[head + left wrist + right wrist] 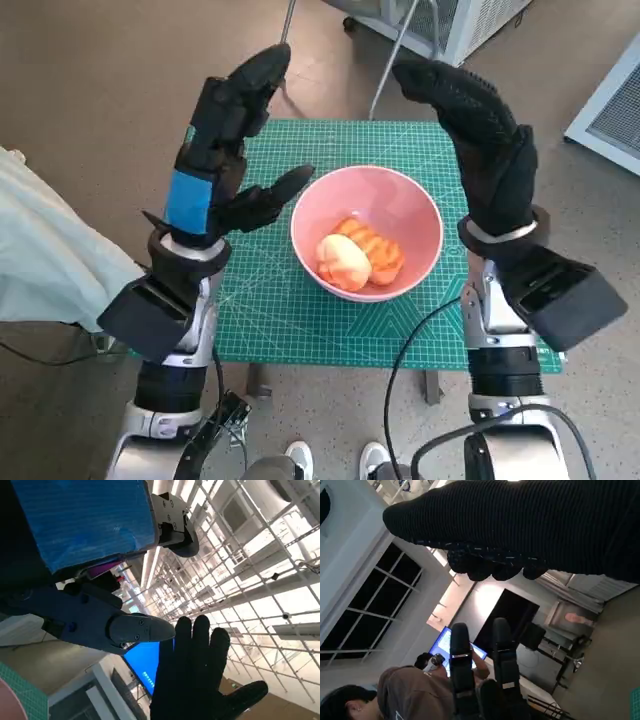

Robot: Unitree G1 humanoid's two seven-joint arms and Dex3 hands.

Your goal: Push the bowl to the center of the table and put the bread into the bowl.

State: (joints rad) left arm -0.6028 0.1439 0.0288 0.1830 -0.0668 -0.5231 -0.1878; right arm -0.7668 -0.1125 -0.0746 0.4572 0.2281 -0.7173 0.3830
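Head view: we see the pink bowl [367, 232] at frame center on the green cutting mat [280, 310], w/ bread [358, 256] inside it; beige floor around, white cloth [40, 255] at left edge. Left hand [225, 150] and right hand [480, 140] are raised either side of the bowl, fingers apart, holding nothing.

Left wrist view: a ceiling grid [260, 555] and blue screen [145, 662]; the gloved right hand [200, 680] at bottom, fingers spread.

Right wrist view: a seated person [405, 695] lower left, dark windows [375, 605] at left, left hand's fingers [462, 670] upright.
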